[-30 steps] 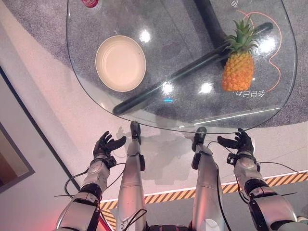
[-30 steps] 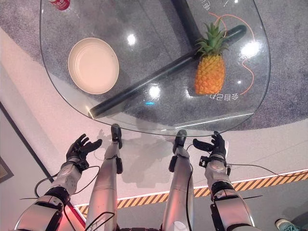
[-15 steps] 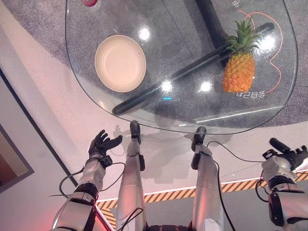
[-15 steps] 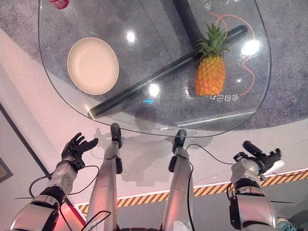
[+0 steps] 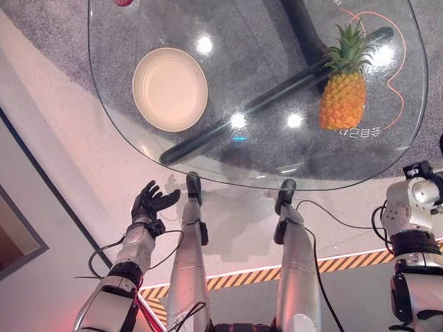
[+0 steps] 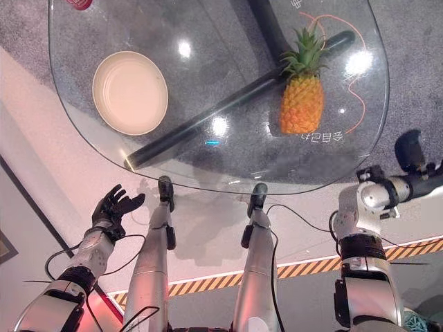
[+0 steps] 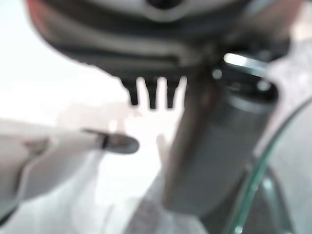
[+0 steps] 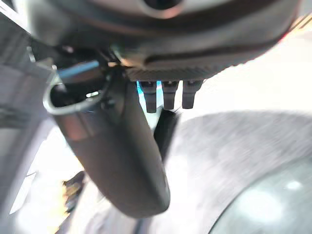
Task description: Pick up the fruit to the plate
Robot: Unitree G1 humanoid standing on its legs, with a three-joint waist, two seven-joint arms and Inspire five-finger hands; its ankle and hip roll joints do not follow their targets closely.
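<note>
The main risk from here is the reach itself: the pineapple (image 6: 301, 93) lies on its side on the glass table (image 6: 208, 162), and a hand arriving from the side could send it rolling before any hold is made. Its long, rough body likely calls for a wide grasp — a partial one may let it slip on the carry to the plate (image 6: 129, 92).

The right hand (image 6: 413, 153) is out past the table's edge, well apart from the pineapple, which sits ahead of it and across toward the other arm; its fingers stand wide open. The left hand (image 5: 154, 200) hangs low, short of the table's near edge, fingers spread and relaxed, holding nothing — the plate lies ahead of it on the glass, bare, well apart from the fruit.
</note>
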